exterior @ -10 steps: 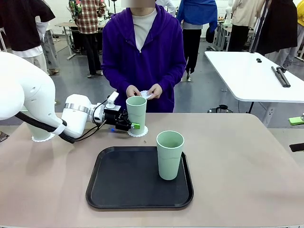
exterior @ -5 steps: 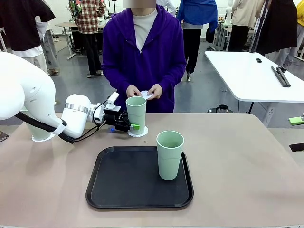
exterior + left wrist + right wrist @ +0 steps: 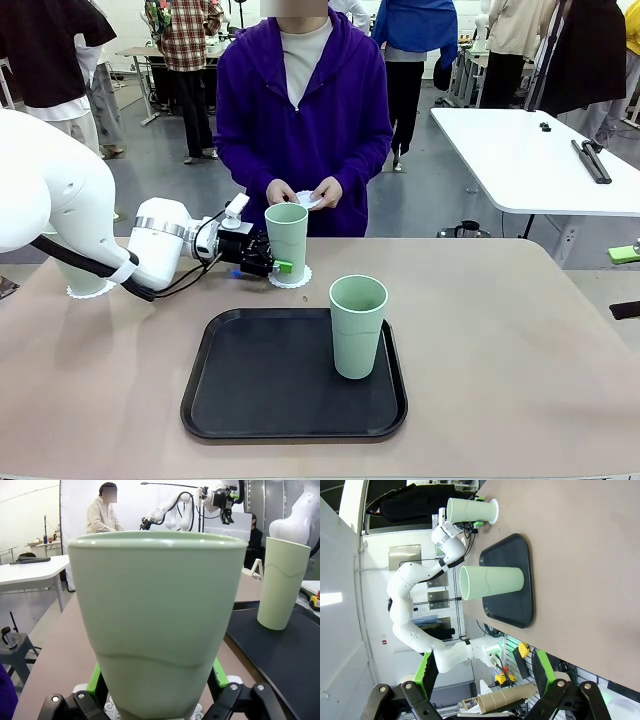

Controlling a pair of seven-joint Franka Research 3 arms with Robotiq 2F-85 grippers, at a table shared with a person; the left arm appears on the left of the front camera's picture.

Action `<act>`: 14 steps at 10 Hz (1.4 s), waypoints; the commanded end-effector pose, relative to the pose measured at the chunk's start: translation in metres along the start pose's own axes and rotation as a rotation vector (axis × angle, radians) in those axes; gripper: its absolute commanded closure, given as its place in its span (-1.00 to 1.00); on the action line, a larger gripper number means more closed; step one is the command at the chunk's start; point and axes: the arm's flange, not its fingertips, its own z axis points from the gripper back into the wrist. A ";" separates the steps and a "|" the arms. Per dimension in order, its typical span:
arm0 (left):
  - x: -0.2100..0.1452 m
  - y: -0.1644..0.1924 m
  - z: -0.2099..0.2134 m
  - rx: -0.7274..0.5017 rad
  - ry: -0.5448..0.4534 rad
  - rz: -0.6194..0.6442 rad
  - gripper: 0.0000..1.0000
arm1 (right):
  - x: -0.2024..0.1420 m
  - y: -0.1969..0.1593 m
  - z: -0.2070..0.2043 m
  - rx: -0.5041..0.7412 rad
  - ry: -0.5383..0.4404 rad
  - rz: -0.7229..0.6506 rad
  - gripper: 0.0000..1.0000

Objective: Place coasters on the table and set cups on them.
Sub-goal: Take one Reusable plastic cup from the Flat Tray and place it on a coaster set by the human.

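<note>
The left tool (image 3: 278, 264) stands open astride 1 cup (image 3: 287, 238), upright on its coaster (image 3: 299, 281) just left of centre on the table (image 3: 500, 330), likely to leave it seated there; the right tool (image 3: 482, 672) gapes empty.

A black tray (image 3: 270, 385) lies flat in the foreground; a white table (image 3: 510, 150) stands behind, right.

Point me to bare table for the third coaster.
Widest bare patch: the table right of the tray, out to its right edge. A smaller one lies left of the tray, in front of the left arm. Crowded behind the tray: the left gripper flanks the cup on its coaster, with the person's hands close behind.
</note>
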 end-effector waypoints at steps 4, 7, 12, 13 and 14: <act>0.003 0.000 0.014 -0.006 0.078 0.013 -1.00 | 0.002 0.002 0.000 0.019 -0.003 0.000 -1.00; 0.012 -0.007 0.023 0.031 0.189 -0.011 -1.00 | 0.002 0.002 0.000 0.019 -0.003 0.000 -1.00; 0.050 -0.040 0.046 0.082 0.468 0.028 -1.00 | 0.002 0.002 0.000 0.019 -0.003 0.000 -1.00; 0.065 -0.053 0.049 0.094 0.549 0.047 -1.00 | 0.002 0.002 0.000 0.019 -0.003 0.000 -1.00; 0.085 -0.069 0.051 0.109 0.639 0.087 -1.00 | 0.002 0.002 0.000 0.019 -0.003 0.000 -1.00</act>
